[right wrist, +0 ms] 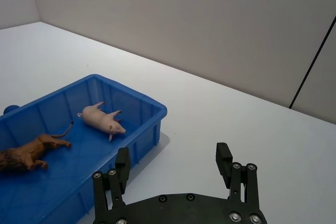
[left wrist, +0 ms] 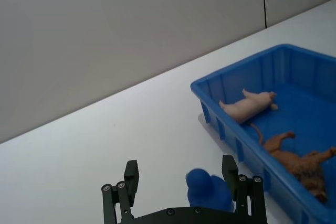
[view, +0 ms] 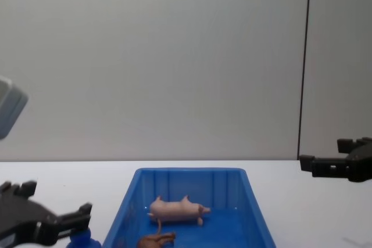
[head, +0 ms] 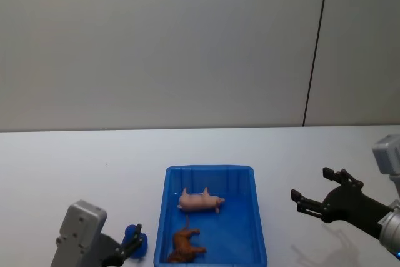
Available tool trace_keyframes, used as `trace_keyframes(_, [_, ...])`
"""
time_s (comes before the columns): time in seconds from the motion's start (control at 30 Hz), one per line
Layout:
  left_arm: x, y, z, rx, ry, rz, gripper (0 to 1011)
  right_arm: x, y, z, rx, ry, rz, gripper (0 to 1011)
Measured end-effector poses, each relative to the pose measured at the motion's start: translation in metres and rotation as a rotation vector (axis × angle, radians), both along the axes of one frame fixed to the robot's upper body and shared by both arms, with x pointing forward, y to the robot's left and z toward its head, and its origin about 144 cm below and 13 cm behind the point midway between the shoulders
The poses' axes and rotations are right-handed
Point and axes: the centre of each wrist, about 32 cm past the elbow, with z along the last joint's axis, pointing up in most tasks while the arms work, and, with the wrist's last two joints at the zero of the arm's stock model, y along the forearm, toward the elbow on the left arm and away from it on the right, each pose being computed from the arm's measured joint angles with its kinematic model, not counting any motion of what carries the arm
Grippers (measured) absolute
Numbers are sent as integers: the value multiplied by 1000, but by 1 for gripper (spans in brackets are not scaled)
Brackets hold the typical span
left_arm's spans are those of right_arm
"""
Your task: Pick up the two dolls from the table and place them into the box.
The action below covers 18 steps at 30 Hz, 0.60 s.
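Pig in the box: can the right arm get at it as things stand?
Probably yes: the pig lies uncovered in the open-topped box, and the right pincer hangs open beside the box's right wall.

Seemingly a robotics lab or test cell: a plain white table (head: 62,161) runs up to featureless grey wall panels (head: 156,42) (one dark seam (head: 317,42) splits them), with a blue plastic box (head: 259,217) as a prop.

Inside the blue box (head: 209,170) on the white table (head: 75,161), the pale pink pig (head: 200,201) lies sideways near the box's far wall, the brown lion (head: 185,247) toppled at its near-left corner.
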Motion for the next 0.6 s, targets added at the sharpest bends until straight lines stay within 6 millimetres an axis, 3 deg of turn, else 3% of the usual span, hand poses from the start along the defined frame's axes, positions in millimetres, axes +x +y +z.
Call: trace_keyframes(0.6, [10, 24, -34, -19, 65, -61, 1001, 0, -1, 0, 1, -1, -1, 1001])
